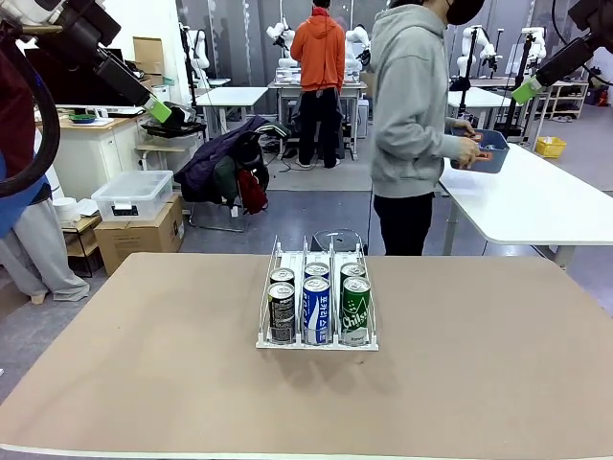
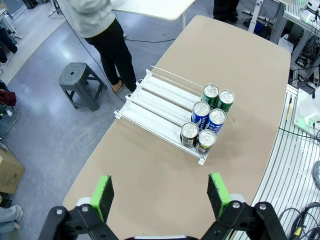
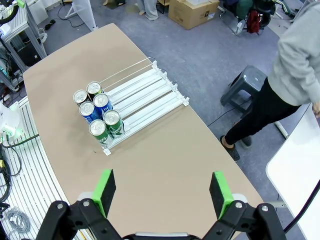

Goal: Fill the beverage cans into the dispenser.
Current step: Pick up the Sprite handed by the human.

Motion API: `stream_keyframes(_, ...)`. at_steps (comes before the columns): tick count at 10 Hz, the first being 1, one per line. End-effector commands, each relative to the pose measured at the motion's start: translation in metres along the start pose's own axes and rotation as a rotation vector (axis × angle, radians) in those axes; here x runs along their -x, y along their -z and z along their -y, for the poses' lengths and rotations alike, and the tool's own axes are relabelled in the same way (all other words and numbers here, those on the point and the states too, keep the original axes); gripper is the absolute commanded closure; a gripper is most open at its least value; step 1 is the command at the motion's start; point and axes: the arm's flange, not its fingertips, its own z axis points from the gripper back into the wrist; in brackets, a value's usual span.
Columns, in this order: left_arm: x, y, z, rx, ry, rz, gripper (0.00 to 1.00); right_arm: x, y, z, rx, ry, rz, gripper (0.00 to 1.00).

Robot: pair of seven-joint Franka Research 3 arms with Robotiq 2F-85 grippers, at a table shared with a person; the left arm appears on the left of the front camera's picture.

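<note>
1. Left gripper (image 2: 160, 182): green pads spread wide, holding nothing, high above the table (image 2: 150, 165).
2. Right gripper (image 3: 162, 181): equally wide, empty, equally high.
3. The dispenser (image 2: 161, 99) sits well below and ahead of both grippers.
4. 6 beverage cans (image 2: 207, 119) stand upright in it, 2 per lane, packed at its gripper-side end.
5. Far beyond the right gripper, a person's hands (image 1: 469, 147) hold a blue bin (image 1: 495, 155).

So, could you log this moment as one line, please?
dispenser: six beverage cans, two per lane | left jaws: open, raised | right jaws: open, raised | person: holding blue bin
</note>
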Motion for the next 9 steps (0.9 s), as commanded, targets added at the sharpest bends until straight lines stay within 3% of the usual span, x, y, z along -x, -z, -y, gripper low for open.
stream_keyframes(1,0.0014,-0.0002,-0.0021,-0.006,-0.007,-0.002,0.00,0.0006,-0.0003,-0.0004,0.007,0.002,0.004,0.00)
stream_keyframes(9,0.0014,-0.0002,-0.0021,-0.006,-0.007,-0.002,0.00,0.0006,-0.0003,-0.0004,0.007,0.002,0.004,0.00)
